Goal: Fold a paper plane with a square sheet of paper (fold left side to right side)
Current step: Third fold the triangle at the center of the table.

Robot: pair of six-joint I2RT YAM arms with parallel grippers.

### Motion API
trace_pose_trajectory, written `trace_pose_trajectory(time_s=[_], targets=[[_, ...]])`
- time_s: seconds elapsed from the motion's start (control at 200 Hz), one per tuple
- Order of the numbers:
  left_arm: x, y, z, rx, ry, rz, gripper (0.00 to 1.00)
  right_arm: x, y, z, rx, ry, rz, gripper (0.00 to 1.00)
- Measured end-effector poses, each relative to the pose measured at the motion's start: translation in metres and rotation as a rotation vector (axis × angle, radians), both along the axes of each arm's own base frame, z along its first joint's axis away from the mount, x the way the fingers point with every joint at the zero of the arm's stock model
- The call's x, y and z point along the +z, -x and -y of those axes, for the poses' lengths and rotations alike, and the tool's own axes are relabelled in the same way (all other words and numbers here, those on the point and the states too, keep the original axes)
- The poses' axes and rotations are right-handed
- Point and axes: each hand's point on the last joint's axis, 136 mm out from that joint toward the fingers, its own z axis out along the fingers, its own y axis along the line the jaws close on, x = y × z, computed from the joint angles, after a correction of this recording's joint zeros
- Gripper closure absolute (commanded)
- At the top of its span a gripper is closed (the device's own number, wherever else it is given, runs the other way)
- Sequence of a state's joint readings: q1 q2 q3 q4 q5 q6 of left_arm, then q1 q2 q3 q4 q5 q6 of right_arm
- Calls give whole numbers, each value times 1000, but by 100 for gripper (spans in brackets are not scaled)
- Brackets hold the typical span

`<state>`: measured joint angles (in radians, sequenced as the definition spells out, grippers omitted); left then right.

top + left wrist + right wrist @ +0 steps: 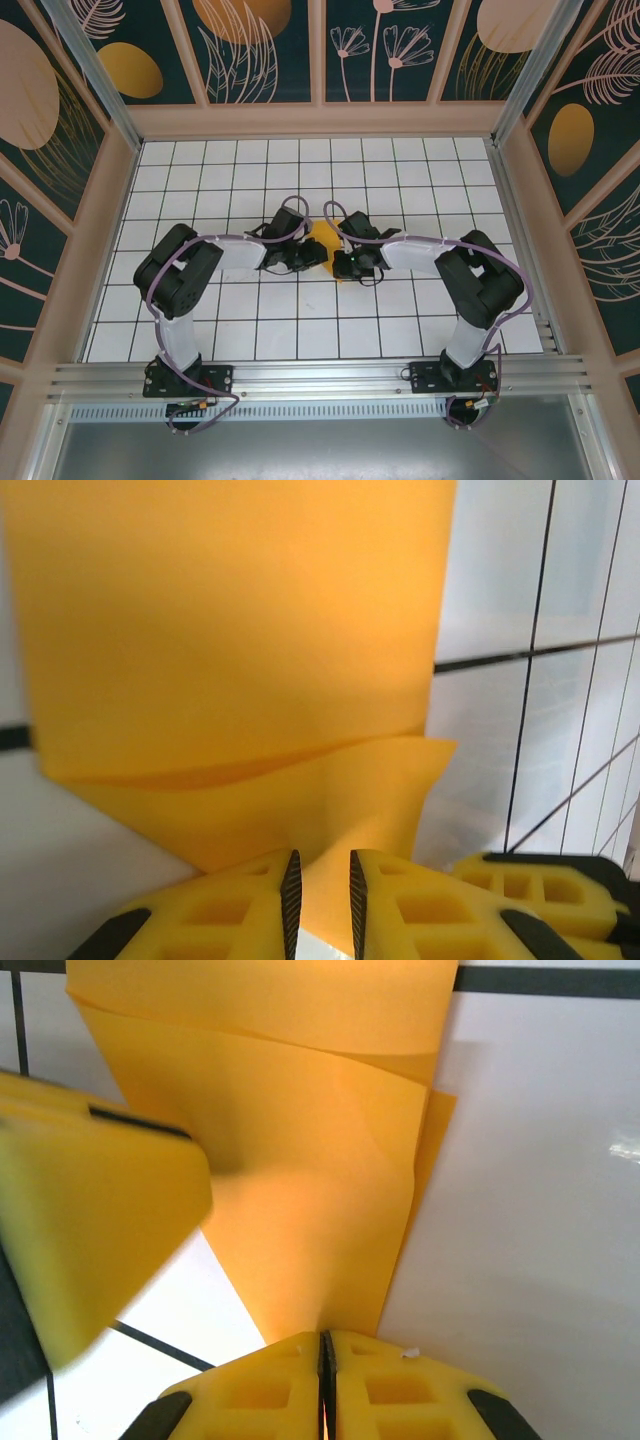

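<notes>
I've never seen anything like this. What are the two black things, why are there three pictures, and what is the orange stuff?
Those are two robot arms, the left arm and the right arm, bolted at the near edge of a white tiled table. The wide picture comes from a camera fixed above and behind them. Each close-up comes from a small camera on one wrist, looking along that arm's own yellow fingers. The orange thing is a sheet of paper, partly folded, where the two arms meet. The right gripper is shut on it. The paper also runs under the fingertips of the left gripper, whose jaws stand slightly apart.
</notes>
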<state>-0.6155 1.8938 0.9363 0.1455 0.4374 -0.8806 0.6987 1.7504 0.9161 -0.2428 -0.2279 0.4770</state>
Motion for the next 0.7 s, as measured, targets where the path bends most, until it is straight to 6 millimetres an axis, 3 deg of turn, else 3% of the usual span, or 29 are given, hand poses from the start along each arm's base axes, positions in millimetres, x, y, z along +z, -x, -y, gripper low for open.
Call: trace_pose_trajectory(time_s=[0.32,0.696], targets=[[0,-28,-16,46,-9,23,75,-1,0,0,0,1,-1,88],[1,-66,-47,107,-66,85,72,2,-1,-2,2,-14,9,86]])
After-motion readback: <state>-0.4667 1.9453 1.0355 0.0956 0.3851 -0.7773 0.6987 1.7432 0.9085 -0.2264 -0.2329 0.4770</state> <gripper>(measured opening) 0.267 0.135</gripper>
